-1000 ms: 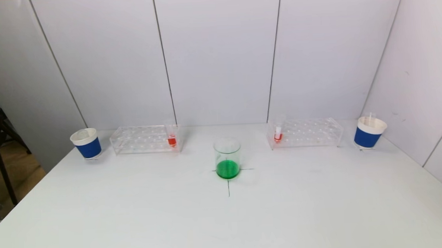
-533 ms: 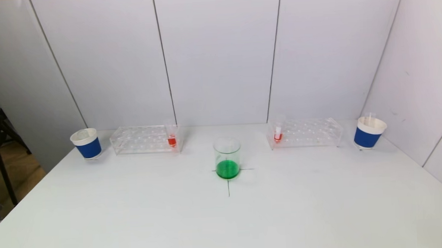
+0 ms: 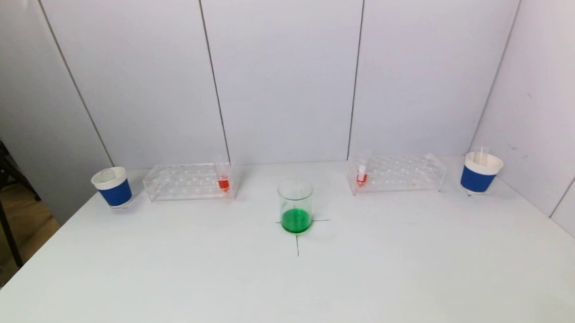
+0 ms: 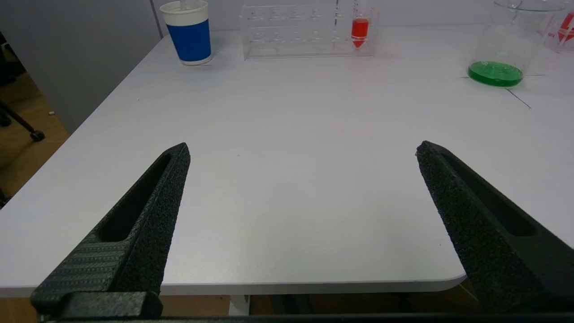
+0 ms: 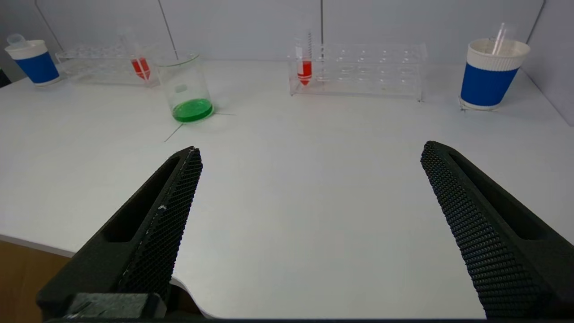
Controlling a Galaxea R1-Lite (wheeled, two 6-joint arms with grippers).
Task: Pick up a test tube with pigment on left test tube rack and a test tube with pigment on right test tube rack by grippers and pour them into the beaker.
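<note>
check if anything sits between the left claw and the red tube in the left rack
Nothing visible does. The left claw is open at the table's near edge, and only bare table lies between it and the red test tube in the left rack. The blue cup stands off to the side.

Near half of table [image 3: 177, 292] bare. Beaker [image 3: 296, 206] stands alone at centre, wide gaps either side. Along back wall: left rack [image 3: 187, 181], right rack [image 3: 397, 172], a cup [image 3: 112, 186] and cup [image 3: 480, 172] just outside each.
</note>
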